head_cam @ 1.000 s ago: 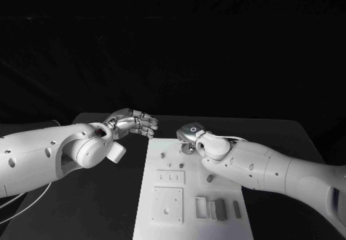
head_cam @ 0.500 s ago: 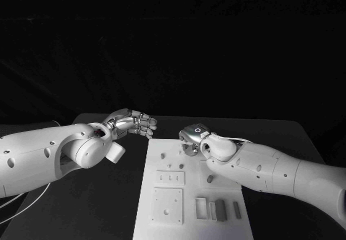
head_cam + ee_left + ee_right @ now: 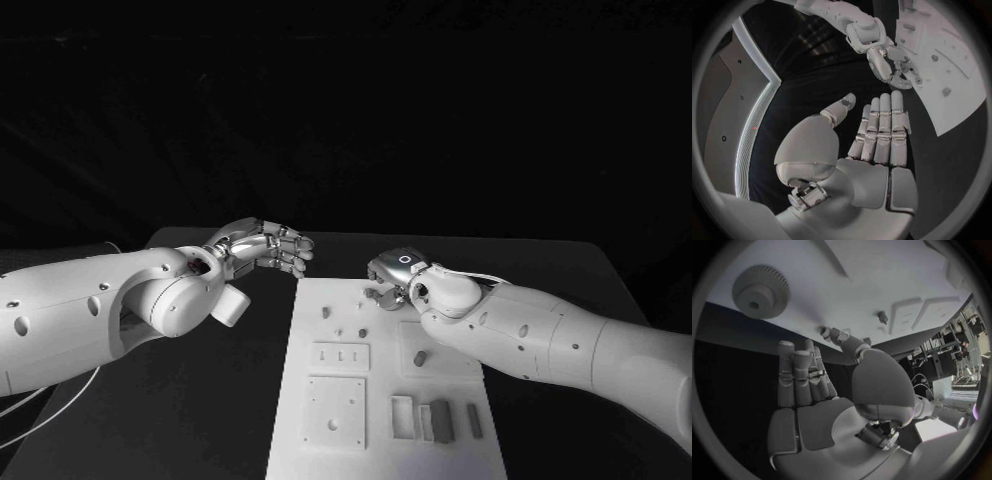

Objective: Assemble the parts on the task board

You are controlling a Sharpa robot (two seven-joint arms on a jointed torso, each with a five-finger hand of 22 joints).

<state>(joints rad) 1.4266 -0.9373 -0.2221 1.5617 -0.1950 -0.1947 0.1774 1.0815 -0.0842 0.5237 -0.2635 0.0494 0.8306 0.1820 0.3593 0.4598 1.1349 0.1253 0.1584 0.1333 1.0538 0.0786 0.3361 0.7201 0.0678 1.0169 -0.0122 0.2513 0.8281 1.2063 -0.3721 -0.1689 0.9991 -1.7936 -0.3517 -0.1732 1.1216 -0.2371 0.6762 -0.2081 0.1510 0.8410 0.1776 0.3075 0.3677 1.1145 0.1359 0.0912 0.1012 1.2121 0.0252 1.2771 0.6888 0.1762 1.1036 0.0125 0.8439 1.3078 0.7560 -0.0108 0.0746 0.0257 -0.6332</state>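
The white task board (image 3: 381,450) lies lengthwise in the middle of the black table. My right hand (image 3: 392,282) hovers over the board's far end, fingers apart and holding nothing. In the right wrist view its fingers (image 3: 803,375) stretch out near a grey gear (image 3: 757,291) lying flat on the board (image 3: 848,275). My left hand (image 3: 268,247) hangs off the board's far left corner, its fingers (image 3: 882,127) straight and side by side, thumb apart, palm bare. Small pegs (image 3: 327,311) and one stud (image 3: 420,356) stand on the board.
Several grey rectangular pieces (image 3: 438,419) sit in slots at the board's near right. Two raised square plates (image 3: 336,410) occupy its near left. The left wrist view shows my right hand (image 3: 891,64) above the board (image 3: 954,100). Black table lies on both sides.
My right hand and forearm have shifted a little to the right over the board's far end. The left hand has not moved.
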